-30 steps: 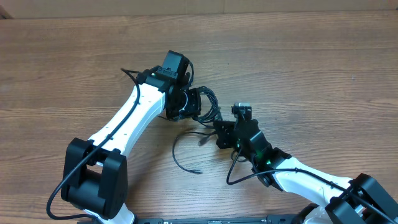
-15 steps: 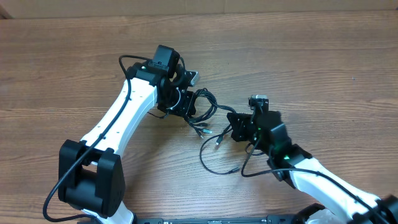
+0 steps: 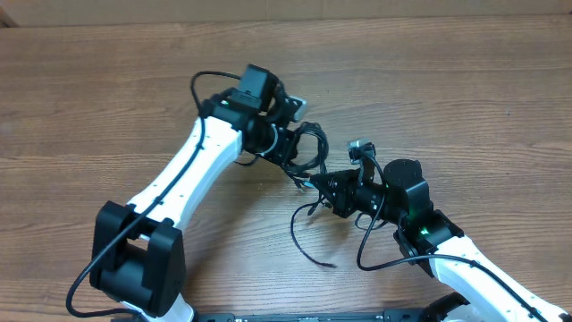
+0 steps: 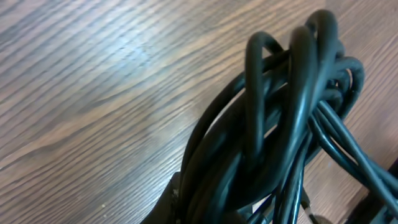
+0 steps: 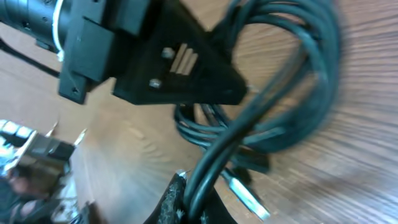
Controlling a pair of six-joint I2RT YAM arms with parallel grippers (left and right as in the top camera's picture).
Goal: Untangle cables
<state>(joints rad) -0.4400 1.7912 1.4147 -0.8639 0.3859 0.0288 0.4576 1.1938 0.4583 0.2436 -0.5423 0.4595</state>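
Note:
The cables [image 3: 309, 148] are a tangle of thin black cords held up between my two grippers near the table's middle. My left gripper [image 3: 288, 143] is shut on the tangle's left side; in the left wrist view the looped cables [image 4: 292, 106] fill the right half, running down into the jaws [image 4: 208, 208]. My right gripper [image 3: 329, 193] is shut on two strands [image 5: 208, 162] leading up to the bundle [image 5: 292, 74]. A silver plug end [image 5: 245, 198] hangs beside them. One loose strand [image 3: 299, 237] loops down onto the table.
The wooden table [image 3: 465, 98] lies under everything. My left arm's black gripper body [image 5: 155, 62] shows close above the strands in the right wrist view. Thicker black wires [image 3: 375, 255] run along each arm.
The left gripper has shifted right with the tangle, and the right gripper has swung back left toward it. The loose strand on the table has shifted with them. Both grips are unchanged.

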